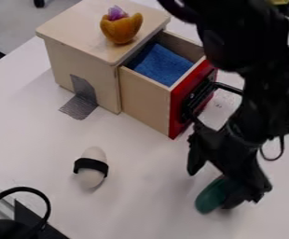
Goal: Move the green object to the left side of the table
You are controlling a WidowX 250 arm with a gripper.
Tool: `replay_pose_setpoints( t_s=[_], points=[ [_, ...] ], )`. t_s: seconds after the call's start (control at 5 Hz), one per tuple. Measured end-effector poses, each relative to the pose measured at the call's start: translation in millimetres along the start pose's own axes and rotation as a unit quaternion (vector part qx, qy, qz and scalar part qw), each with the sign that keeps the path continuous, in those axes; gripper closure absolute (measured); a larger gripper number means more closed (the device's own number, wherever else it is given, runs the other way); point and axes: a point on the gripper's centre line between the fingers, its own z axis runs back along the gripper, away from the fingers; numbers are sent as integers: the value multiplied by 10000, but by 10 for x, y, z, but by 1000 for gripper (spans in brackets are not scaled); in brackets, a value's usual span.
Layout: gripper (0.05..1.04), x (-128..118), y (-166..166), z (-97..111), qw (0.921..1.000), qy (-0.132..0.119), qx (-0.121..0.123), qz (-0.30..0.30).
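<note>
Camera view: well apart from the gripper [214,186], a black-banded white egg [92,179]; beyond the gripper, a wooden box [81,63] bearing an orange cup [120,31], its open drawer [144,95] holding blue cloth [162,64]; fingers apart, one at the green object [210,197].

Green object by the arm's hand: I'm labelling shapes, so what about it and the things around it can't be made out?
- Green object: camera view, its right part is behind the hand; full outline unclear.
- Drawer: camera view, the blue cloth hides what lies beneath.
- Black loop: camera view, cut off by the left edge.
</note>
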Motion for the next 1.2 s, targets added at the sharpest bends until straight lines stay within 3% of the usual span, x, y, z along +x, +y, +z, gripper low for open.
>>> replay_pose_setpoints(
  t_s=[0.2,0.6,0.8,1.0,1.2],
  points=[
    [118,3,-18,-84,10000,46,3,1],
    [616,-60,-73,-71,10000,33,2,-11],
    [619,-50,-17,173,9996,-242,-27,114],
    [619,-120,167,526,9971,-587,-235,423],
    [619,-304,515,769,9945,-714,-407,645]
  ],
)
